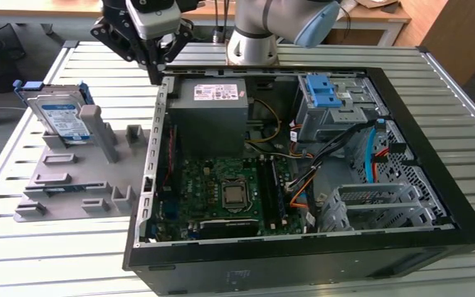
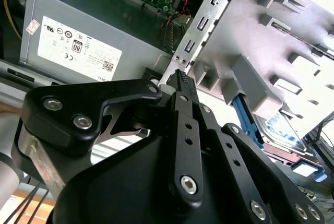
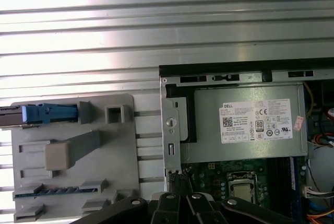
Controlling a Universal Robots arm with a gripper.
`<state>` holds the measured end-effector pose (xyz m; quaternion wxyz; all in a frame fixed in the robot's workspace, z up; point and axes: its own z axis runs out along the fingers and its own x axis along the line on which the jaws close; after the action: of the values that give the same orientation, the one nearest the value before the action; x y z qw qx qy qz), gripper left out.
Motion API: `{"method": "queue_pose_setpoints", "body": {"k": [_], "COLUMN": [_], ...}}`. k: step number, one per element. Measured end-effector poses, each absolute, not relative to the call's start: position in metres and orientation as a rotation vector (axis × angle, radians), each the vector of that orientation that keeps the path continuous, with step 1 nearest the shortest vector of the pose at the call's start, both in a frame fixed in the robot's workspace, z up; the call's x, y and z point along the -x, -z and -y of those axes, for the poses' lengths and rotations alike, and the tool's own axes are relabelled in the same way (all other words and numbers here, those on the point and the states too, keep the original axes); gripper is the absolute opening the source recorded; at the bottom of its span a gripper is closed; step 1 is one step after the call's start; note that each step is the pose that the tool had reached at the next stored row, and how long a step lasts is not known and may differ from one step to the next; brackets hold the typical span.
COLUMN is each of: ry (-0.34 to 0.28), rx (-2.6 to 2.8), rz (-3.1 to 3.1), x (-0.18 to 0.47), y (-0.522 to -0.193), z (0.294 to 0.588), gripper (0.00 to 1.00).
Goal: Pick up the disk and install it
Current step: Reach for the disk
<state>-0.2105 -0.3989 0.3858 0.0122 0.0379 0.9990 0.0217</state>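
**Hovering shut and empty at the case wall**

Showing the black end effector (image 1: pixel 155 73) with fingers pressed together, gripping nothing, poised just above the side wall of the open black computer case (image 1: pixel 303 266), near the grey boxy power supply (image 1: pixel 217 117). Finding the flat silver disk with white-and-blue label and blue bracket (image 1: pixel 62 120) upright in the grey plastic fixture (image 1: pixel 72 185) on the slatted metal bench (image 1: pixel 460 105), at the exterior view's left, apart from the fingers.
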Motion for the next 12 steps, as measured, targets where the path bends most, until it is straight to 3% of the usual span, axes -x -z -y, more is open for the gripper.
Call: {"method": "queue_pose_setpoints", "body": {"k": [12], "ry": [-0.067], "rx": [-0.118], "rz": [-3.114], "x": [0.2132], "y": [-0.3848], "z": [0.3990], "gripper": [0.11]}}
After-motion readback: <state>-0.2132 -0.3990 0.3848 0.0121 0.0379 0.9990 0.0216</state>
